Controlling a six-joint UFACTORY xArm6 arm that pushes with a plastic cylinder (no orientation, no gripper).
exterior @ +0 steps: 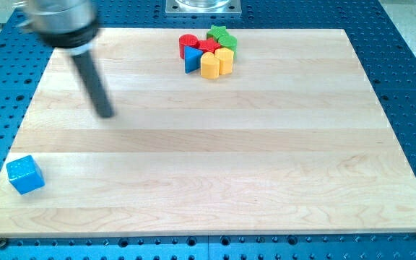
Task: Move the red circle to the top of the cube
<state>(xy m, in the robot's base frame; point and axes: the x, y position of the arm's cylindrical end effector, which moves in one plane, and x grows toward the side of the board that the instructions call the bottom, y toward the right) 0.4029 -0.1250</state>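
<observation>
The red circle [187,42] lies at the view's top centre, at the left end of a tight cluster of blocks. The blue cube [25,175] sits near the board's bottom left corner, close to its left edge. My tip [106,113] is on the board in the upper left part, blurred by motion. It stands well above and to the right of the blue cube and far to the left of the red circle. It touches no block.
The cluster at the top holds a blue triangle [191,60], a red star [208,47], a green star [221,34] and two yellow blocks [217,63]. The wooden board [266,159] lies on a blue perforated table. A metal mount [204,6] stands at the top edge.
</observation>
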